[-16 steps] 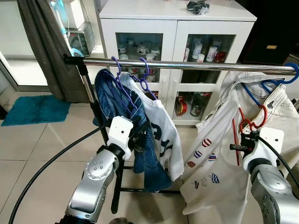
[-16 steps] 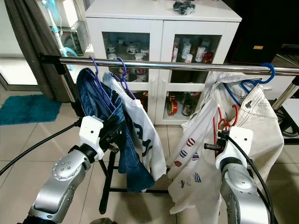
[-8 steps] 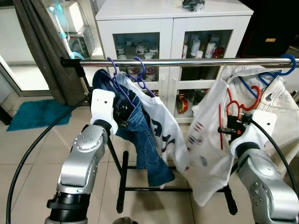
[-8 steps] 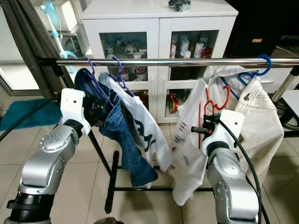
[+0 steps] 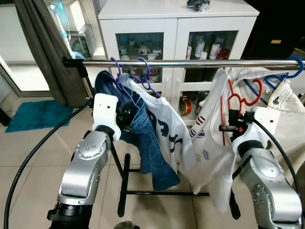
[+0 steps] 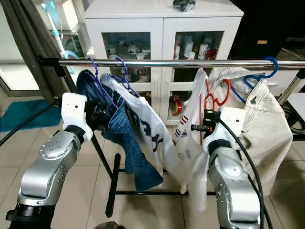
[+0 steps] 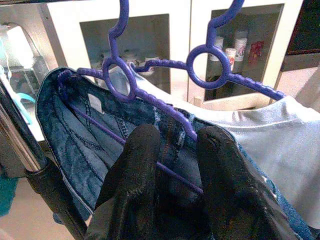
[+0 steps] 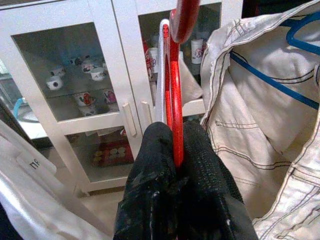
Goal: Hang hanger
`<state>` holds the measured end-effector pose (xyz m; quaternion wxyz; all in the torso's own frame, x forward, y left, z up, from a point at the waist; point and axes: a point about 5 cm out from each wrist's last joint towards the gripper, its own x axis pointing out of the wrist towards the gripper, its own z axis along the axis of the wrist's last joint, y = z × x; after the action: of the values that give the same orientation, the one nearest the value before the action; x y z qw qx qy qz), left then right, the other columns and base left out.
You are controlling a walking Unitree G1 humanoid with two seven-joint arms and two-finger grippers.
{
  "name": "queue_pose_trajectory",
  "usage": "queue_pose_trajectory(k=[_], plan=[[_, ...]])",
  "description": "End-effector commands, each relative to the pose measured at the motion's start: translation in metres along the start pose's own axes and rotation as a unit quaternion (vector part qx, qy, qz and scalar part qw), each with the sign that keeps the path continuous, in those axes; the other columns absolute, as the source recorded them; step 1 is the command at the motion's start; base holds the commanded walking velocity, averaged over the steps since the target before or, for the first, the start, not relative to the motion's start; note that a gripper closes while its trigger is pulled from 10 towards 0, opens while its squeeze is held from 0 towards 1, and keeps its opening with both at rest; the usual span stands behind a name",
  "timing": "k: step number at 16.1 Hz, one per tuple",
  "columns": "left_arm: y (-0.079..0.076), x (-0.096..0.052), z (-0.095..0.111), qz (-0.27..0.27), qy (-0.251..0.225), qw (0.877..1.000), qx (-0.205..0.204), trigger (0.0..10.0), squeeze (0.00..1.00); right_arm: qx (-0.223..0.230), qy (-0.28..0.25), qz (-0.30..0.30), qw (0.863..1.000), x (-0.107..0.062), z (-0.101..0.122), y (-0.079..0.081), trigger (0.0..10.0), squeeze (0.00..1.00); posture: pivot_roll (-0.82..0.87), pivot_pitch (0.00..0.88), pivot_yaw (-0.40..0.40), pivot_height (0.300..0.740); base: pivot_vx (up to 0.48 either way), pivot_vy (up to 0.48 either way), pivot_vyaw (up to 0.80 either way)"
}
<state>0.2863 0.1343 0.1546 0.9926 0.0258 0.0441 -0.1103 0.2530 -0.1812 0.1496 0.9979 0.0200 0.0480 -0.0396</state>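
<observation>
Right claw (image 8: 175, 150) pinches the red hanger (image 5: 240, 95) by its lower neck, black fingers (image 8: 155, 165) pressed together on the red plastic. The hanger's hook sits below the chrome clothes rail (image 5: 190, 62), not over it, between the purple hangers and the blue one. A white printed shirt (image 5: 209, 138) drapes from the red hanger, hanging down just left of the right arm. Just beside it, further along the rail, cream trousers hang on a blue hanger (image 5: 293, 67) hooked over the rail. Left claw (image 7: 175, 150) has its fingers (image 7: 137, 165) spread, one each side of the lower bar of a purple hanger (image 7: 150, 85); not clamped on it, cannot tell if touching. That hanger carries blue jeans (image 5: 147, 143) and is hooked on the rail near its left end; a second purple hanger (image 5: 145, 76) next to it holds a white T-shirt with dark print (image 5: 167, 129). The rail stands on a black frame (image 5: 124, 181) on a tiled floor (image 5: 33, 152). Behind it a white glass-door cabinet (image 5: 178, 28) with cups and bottles inside, a dark object (image 5: 198, 5) on top. Grey curtain (image 5: 45, 47) and teal mat (image 5: 33, 114) off to the left.
</observation>
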Motion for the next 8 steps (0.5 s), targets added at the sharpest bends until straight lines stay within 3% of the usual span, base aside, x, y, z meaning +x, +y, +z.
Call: queue_pose_trajectory(k=[1, 8], plan=[[-0.0011, -0.0022, 0.004, -0.004, -0.004, 1.0, 0.004, 10.0, 0.0, -0.003, -0.004, 0.002, 1.0, -0.0007, 0.0018, 0.0007, 10.0, 0.0, 0.07, 0.0, 0.024, 0.74, 0.0, 0.0, 0.0], [-0.0056, 0.0002, 0.0044, -0.008, -0.003, 1.0, 0.007, 10.0, 0.0, 0.002, 0.002, 0.002, 1.0, 0.0004, 0.0047, -0.0015, 10.0, 0.0, 0.05, 0.0, 0.027, 0.74, -0.293, 0.0, 0.0]])
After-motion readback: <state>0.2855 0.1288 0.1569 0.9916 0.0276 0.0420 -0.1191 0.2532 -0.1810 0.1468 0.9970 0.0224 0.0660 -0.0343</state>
